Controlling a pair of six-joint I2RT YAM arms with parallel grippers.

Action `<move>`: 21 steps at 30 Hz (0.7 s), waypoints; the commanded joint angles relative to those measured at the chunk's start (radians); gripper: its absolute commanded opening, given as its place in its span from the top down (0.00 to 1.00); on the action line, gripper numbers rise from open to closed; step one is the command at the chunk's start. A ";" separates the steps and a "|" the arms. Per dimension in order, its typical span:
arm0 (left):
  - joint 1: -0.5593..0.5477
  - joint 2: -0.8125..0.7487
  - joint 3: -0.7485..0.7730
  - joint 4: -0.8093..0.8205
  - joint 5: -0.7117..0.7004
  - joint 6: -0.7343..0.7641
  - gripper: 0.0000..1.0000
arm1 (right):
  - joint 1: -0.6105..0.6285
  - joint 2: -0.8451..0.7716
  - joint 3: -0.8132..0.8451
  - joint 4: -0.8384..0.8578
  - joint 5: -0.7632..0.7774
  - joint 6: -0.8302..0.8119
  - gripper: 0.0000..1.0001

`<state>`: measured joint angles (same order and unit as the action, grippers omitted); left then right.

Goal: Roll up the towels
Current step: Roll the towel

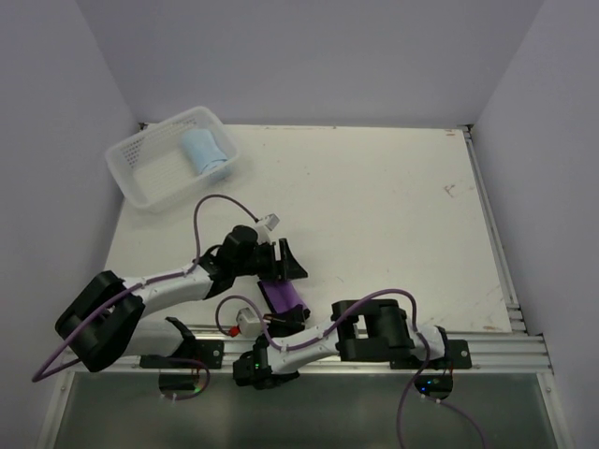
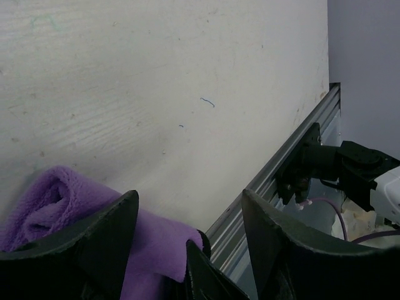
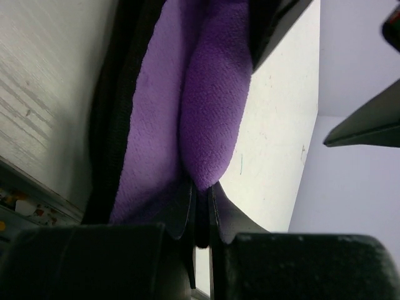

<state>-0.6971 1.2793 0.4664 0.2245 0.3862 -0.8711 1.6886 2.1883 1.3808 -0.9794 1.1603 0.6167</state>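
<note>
Pinching the purple towel [image 3: 212, 94] in the clamped right end effector [image 3: 201, 199], seemingly to anchor the roll; poising the left end effector [image 2: 187, 215], jaws apart, over its bundled end.

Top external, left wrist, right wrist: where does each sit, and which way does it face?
Top external: above, behind, looks down on table; left arm, right arm show.
Left wrist: on left arm, looks rightward; open left hand at purple towel.
Right wrist: on right arm, looks away across table; right hand shut on purple towel.
Shared: purple towel.
</note>
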 commanded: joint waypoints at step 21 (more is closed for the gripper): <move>-0.002 -0.003 -0.282 0.231 -0.211 -0.005 0.30 | 0.014 -0.200 -0.069 0.117 -0.083 0.026 0.53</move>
<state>-0.7029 1.2625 0.2367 0.4957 0.2852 -0.8833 1.6962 2.0537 1.3281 -0.9264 1.1034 0.6331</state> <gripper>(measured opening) 0.700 0.461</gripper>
